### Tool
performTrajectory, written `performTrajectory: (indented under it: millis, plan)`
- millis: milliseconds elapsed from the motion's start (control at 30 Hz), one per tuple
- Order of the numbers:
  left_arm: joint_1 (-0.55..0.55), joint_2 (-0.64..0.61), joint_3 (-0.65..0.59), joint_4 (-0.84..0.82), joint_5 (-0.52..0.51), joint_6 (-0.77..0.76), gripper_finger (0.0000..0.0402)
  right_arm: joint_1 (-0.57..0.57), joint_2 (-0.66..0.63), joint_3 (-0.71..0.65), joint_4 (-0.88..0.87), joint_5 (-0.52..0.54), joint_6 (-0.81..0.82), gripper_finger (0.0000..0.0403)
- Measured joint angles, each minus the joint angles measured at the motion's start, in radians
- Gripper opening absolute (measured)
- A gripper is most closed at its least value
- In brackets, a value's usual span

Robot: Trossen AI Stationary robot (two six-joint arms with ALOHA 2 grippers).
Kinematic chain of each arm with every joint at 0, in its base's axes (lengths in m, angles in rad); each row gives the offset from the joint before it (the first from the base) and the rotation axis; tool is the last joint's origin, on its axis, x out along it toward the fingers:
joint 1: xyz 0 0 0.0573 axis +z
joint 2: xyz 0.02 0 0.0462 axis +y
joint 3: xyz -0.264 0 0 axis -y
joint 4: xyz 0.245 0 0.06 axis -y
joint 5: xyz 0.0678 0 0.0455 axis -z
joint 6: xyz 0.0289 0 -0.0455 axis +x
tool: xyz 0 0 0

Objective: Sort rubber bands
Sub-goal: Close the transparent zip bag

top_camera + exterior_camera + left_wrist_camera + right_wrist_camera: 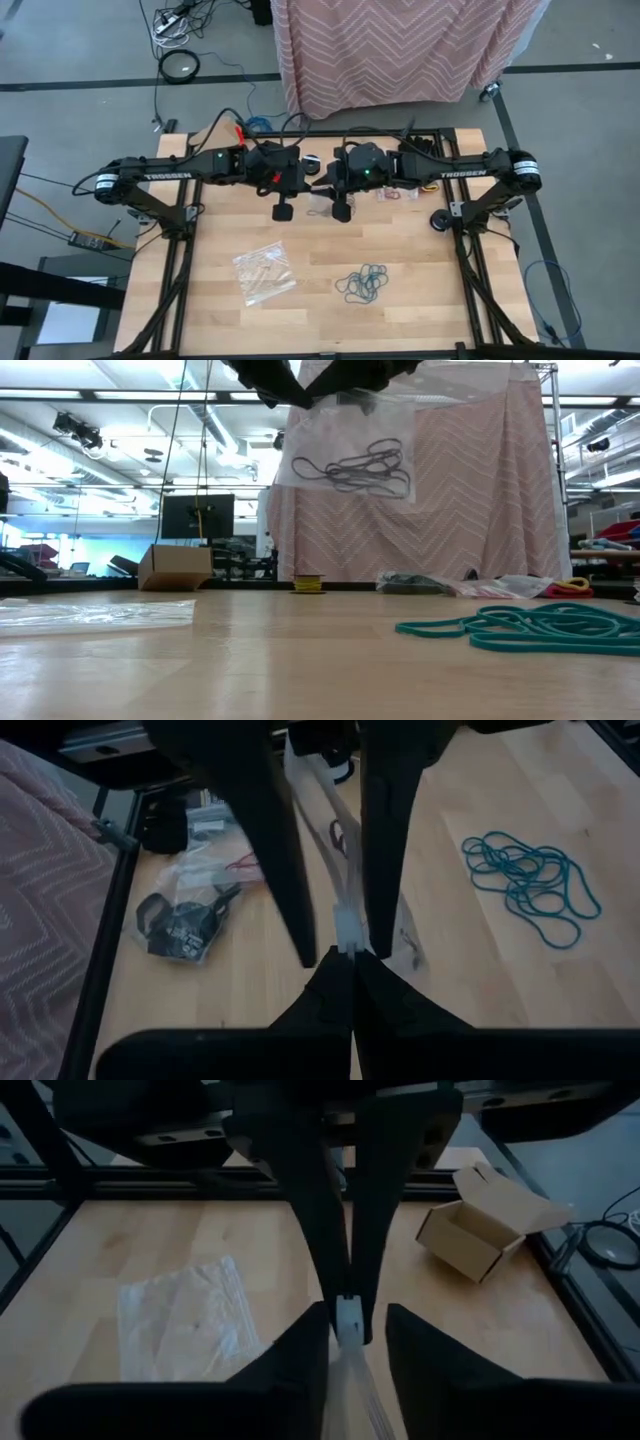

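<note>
1. Left gripper [345, 955]: at mid-table toward 12 o'clock, jaws pressed together, pinching the top edge of a clear bag [350, 445] that hangs in the air between the two arms.
2. The hanging bag holds black rubber bands [358, 465], visible through the plastic in the low view.
3. Right gripper [348, 1325]: just beside the left one at the same bag edge, fingers [290, 1350] set either side of the strip with a small gap; can't tell whether they actually grip it.
4. Flat clear bag [265, 272]: lying on the table [420, 310] toward 7 o'clock of centre, well apart from both grippers.
5. Teal rubber bands [363, 283]: loose pile on the wood toward 5 o'clock of centre, near the flat bag but not touching it.
6. More bagged bands [398, 195] in red and brown sit under the right arm at about 1 o'clock.
7. Cardboard box [488, 1220]: on the table, at its far left corner.
</note>
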Motion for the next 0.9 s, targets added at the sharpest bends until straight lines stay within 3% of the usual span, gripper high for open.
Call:
performTrajectory:
  millis: [233,500,700,900]
  plan:
    - [0.000,0.000,0.000,-0.007,-0.003,0.000,0.0001,0.001,0.000,0.000,-0.003,0.001,0.000,0.0011]
    - [0.000,0.000,0.000,-0.018,-0.016,0.000,0.0001,0.001,0.000,0.000,-0.007,0.003,0.002,0.0030]
    - [0.000,0.000,0.001,-0.042,-0.034,0.000,0.0001,0.001,0.000,0.000,-0.019,0.003,0.003,0.0007]
    - [0.000,0.000,0.004,-0.064,-0.048,0.000,0.0001,0.000,0.001,0.000,-0.021,0.003,0.027,0.0009]
